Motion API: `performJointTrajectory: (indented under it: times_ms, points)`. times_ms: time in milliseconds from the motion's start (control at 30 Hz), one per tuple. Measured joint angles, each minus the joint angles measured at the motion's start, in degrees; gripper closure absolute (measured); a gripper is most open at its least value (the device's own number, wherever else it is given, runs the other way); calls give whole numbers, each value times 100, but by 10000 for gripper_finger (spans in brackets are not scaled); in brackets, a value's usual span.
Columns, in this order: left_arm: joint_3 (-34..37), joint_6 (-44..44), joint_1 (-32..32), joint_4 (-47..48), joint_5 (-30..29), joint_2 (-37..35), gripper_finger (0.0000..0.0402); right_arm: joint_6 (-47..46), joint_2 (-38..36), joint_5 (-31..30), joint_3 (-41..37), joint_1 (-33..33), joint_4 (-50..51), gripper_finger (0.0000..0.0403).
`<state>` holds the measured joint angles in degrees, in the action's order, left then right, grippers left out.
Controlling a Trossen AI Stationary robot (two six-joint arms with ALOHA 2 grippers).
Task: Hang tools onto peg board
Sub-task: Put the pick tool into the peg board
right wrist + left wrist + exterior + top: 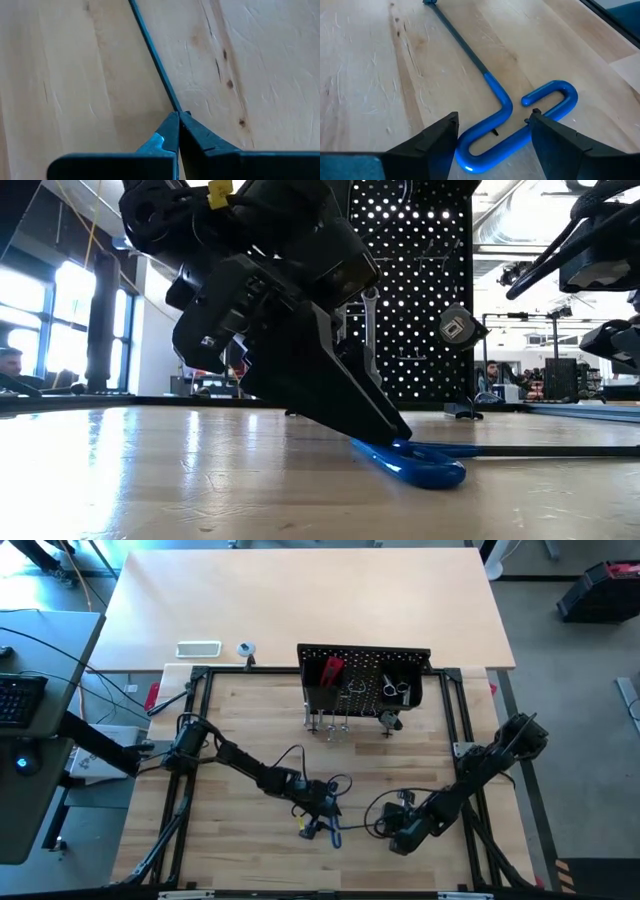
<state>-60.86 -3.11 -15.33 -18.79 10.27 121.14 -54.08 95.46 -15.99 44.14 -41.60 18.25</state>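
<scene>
2 grippers are working low over the table (250,740). Left gripper (322,823) is standing with fingers (437,137) spread wide, straddling the looped blue handle of 1 hex key (520,125) that is lying flat on the wood near the front edge; fingers are sitting either side of the handle, contact hard to make out. Key's dark shaft is running away from the handle, its far tip cut off at the frame edge in the left wrist view. Right gripper (398,837) is sitting just to the right, fingers pressed fully together, tips down at the key's thin dark shaft (155,60) on the wood, holding nothing.

Peg board (365,675) is standing upright at the back of the table. Hanging on it: 1 red-handled tool (331,670), about 3 slim wrenches (335,710) below it, and 1 silver scissor-like tool (397,690); the exact wrench count is hard to tell. In the low view the left arm is blocking the left part of the board.

Beyond the frame, 1 white tray (198,648) is resting on the pale rear table.
</scene>
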Motion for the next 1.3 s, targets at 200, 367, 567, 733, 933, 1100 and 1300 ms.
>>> performJointTrajectory:
  times_ms: [200,367,567,733,933,1100,1300]
  points:
    - [8,4,-13,22,-151,13,172,692,-335,-525,233,0,-82,399]
    - [13,2,-13,25,-172,24,172,1490,-371,-1116,575,10,-98,355]
    - [13,5,-14,67,-226,28,172,1702,-96,-1073,588,282,-337,273]
    - [13,13,-22,103,-271,24,172,2119,375,-494,590,603,-969,234]
    - [15,22,-63,144,-398,20,173,2521,913,-4,595,860,-1589,233]
    - [13,39,-118,169,-516,46,173,2489,999,168,616,876,-1509,241]
    - [11,80,-118,147,-502,85,173,2211,811,300,622,720,-807,242]
